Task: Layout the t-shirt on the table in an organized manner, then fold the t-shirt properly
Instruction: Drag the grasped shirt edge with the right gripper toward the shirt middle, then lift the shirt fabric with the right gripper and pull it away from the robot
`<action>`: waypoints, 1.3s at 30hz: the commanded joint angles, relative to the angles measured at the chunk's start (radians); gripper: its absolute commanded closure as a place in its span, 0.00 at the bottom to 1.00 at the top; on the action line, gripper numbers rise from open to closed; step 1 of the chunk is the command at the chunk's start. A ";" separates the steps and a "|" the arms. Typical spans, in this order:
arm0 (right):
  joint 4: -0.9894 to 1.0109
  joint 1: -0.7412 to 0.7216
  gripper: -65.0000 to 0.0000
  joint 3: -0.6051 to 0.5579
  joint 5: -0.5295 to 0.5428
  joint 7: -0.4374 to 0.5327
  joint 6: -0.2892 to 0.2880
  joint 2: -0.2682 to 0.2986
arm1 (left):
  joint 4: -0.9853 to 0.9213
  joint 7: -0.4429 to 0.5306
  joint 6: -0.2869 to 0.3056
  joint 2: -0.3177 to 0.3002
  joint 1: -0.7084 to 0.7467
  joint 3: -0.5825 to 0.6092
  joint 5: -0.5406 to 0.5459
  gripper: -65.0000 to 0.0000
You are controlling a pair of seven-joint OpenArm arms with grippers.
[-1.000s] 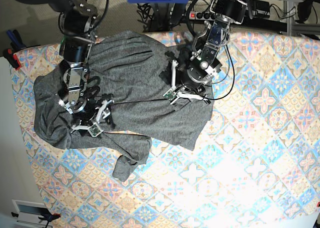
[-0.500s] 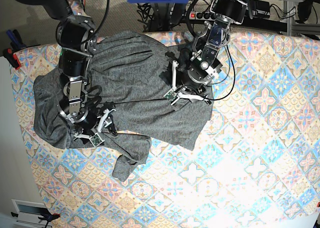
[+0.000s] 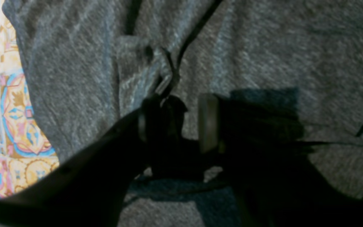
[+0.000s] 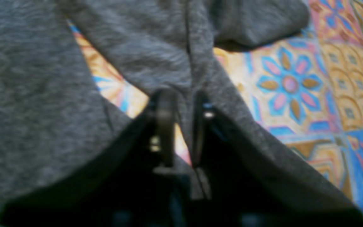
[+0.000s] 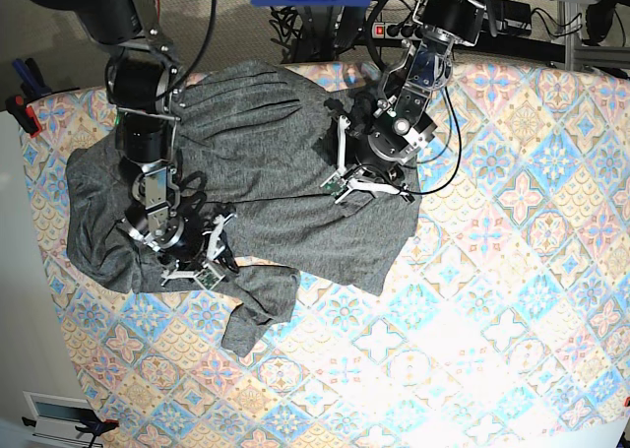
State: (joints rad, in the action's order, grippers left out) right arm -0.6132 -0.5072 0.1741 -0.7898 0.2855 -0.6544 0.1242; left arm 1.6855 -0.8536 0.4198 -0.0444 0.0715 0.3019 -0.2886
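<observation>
The dark grey t-shirt point(image 5: 266, 153) lies wrinkled on the back left part of the patterned table point(image 5: 472, 320), with one sleeve hanging toward the front. My right gripper point(image 5: 197, 264) is at the shirt's front left edge. In the right wrist view the right gripper point(image 4: 183, 126) is closing on a ridge of the t-shirt point(image 4: 27, 94), with the table point(image 4: 288, 85) showing beyond. My left gripper point(image 5: 366, 187) hangs over the shirt's right part. In the left wrist view the left gripper point(image 3: 175, 124) has its jaws apart over the t-shirt point(image 3: 263, 47), beside a fold.
A power strip and cables point(image 5: 394, 30) lie behind the table's back edge. Red-handled tools point(image 5: 20, 108) sit off the left edge. The table's patterned cloth stretches to the right and front of the shirt.
My right gripper has moved toward the table's front and a little right, leaving the shirt's edge where it was. My left arm has hardly moved.
</observation>
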 commanded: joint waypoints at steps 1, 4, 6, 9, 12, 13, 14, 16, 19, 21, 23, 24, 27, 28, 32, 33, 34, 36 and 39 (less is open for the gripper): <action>0.002 -0.006 0.95 -0.005 -0.055 -0.059 -0.011 -0.001 | 0.017 0.013 -0.002 0.004 -0.014 0.000 0.004 0.68; -0.026 -0.003 1.00 -0.005 -0.053 -0.059 0.008 -0.001 | 0.017 0.013 -0.002 0.004 -0.012 0.001 0.004 0.68; -0.073 -0.001 0.98 -0.005 -0.055 -0.059 0.054 -0.001 | 0.017 0.015 -0.002 0.004 -0.012 0.001 0.004 0.68; -0.207 0.000 1.00 -0.005 -0.055 -0.059 0.104 -0.001 | 0.017 0.015 -0.002 0.004 -0.012 0.001 0.004 0.68; -0.357 0.006 1.00 -0.005 -0.055 -0.067 0.104 -0.001 | 0.017 0.015 -0.002 0.004 -0.012 0.003 0.004 0.68; -0.389 0.023 1.00 -0.005 -0.055 -0.068 0.104 -0.005 | 0.017 0.015 -0.002 0.004 -0.012 0.003 0.004 0.68; -0.422 0.045 1.00 -0.005 -0.055 -0.068 0.106 -0.005 | 0.017 0.015 -0.002 0.004 -0.012 0.003 0.004 0.68; -0.486 0.092 1.00 -0.005 -0.055 -0.068 0.106 -0.005 | 0.017 0.015 -0.002 0.004 -0.012 0.003 0.004 0.68; -0.583 0.141 1.00 -0.006 -0.055 -0.068 0.106 -0.007 | 0.017 0.015 -0.002 0.004 -0.012 0.003 0.005 0.68; -0.649 0.193 1.00 -0.009 -0.055 -0.068 0.106 -0.007 | 0.017 0.015 -0.002 0.004 -0.012 0.003 0.005 0.68; -0.704 0.250 1.00 -0.011 -0.056 -0.068 0.106 -0.007 | 0.017 0.017 -0.002 0.004 -0.012 0.003 0.005 0.68; -0.730 0.278 1.00 -0.011 -0.056 -0.068 0.106 -0.007 | 0.017 0.017 -0.002 0.004 -0.012 0.003 0.005 0.68; -0.793 0.338 1.00 -0.011 -0.052 -0.068 0.106 -0.007 | 0.017 0.017 -0.002 0.004 -0.014 0.003 0.005 0.68; -0.813 0.361 1.00 -0.011 -0.052 -0.068 0.106 -0.007 | 0.015 0.017 -0.002 0.004 -0.016 0.003 0.005 0.68; -0.891 0.439 1.00 -0.006 -0.049 -0.064 0.106 -0.007 | 0.015 0.017 -0.002 0.004 -0.016 0.003 0.005 0.68; -0.913 0.462 1.00 -0.006 -0.049 -0.064 0.106 -0.007 | 0.015 0.017 -0.002 0.004 -0.016 0.003 0.005 0.68; -0.936 0.485 1.00 -0.006 -0.047 -0.062 0.106 -0.007 | 0.015 0.017 -0.002 0.004 -0.014 0.004 0.005 0.68; -0.982 0.529 1.00 -0.005 -0.020 -0.062 0.106 -0.007 | 0.015 0.017 -0.002 0.004 -0.014 0.004 0.005 0.68; -1.054 0.579 1.00 -0.005 0.050 -0.065 0.106 -0.007 | 0.015 0.017 -0.002 0.004 -0.014 0.004 0.005 0.68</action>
State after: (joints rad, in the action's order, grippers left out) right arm -1.6417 0.0898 0.1661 -0.7582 0.1944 -0.5648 0.1104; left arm 1.6852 -0.8536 0.4198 -0.0444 0.0715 0.3050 -0.2855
